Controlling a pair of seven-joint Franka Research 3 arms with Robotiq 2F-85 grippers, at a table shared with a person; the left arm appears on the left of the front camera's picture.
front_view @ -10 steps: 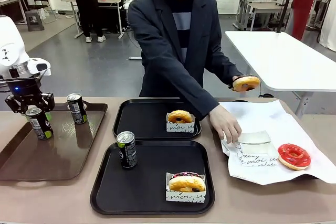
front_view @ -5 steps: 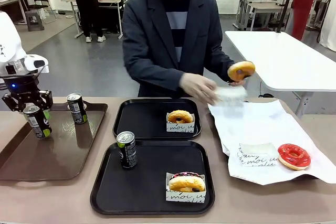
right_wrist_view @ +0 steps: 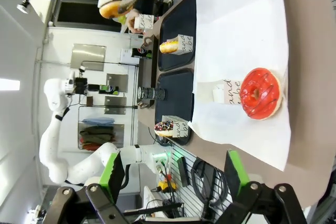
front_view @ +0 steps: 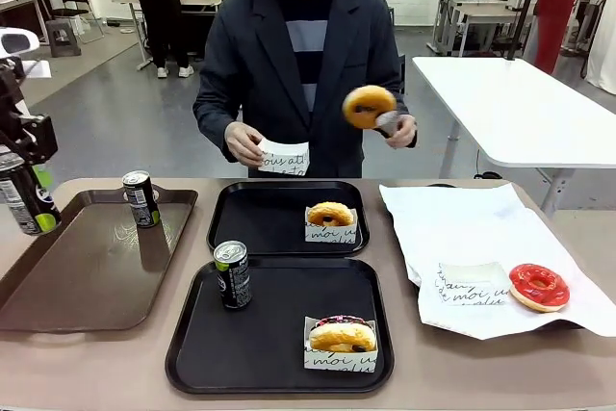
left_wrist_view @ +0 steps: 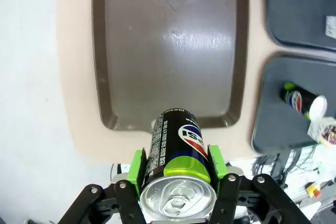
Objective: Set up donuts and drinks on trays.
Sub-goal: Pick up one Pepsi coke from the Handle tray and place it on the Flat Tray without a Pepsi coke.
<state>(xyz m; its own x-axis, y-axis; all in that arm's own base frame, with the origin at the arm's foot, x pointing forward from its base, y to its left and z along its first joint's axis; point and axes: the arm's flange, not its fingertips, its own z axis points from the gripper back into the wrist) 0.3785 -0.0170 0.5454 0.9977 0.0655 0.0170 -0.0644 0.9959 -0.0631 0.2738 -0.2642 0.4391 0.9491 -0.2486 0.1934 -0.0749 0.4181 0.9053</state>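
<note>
Front view: the tan table (front_view: pixel 77 372) spans the lower frame, and a person in a dark jacket (front_view: pixel 241 64) stands at top centre. At right I see a white paper sheet (front_view: pixel 462 223). At left lies a long glossy brown tray (front_view: pixel 87 281). At centre are two square black plastic trays, the far black tray (front_view: pixel 260 223) above the near black tray (front_view: pixel 279 334).

A red-iced ring donut (front_view: pixel 538 286) lies at the sheet's lower right, just beside an empty white sleeve (front_view: pixel 469 283). Each black tray carries one golden donut in a script-printed sleeve: the far-tray donut (front_view: pixel 330 220) and the near-tray donut (front_view: pixel 342 339).

The person's hand at upper right (front_view: pixel 399 129) holds up a brown ring donut (front_view: pixel 369 106). The person's hand at upper left of centre (front_view: pixel 243 141) holds a second white sleeve (front_view: pixel 285 156).

One slim black can (front_view: pixel 232 274) stands upright in the near tray's upper-left corner. A second can (front_view: pixel 141 198) stands at the brown tray's upper right.

Left wrist view: my left gripper (left_wrist_view: pixel 177 162) has its green pads clamped on a third can (front_view: pixel 27 201), which sits at the front view's far-left edge.

Right wrist view: my right gripper (right_wrist_view: pixel 175 174) has its jaws spread wide with nothing between them.
</note>
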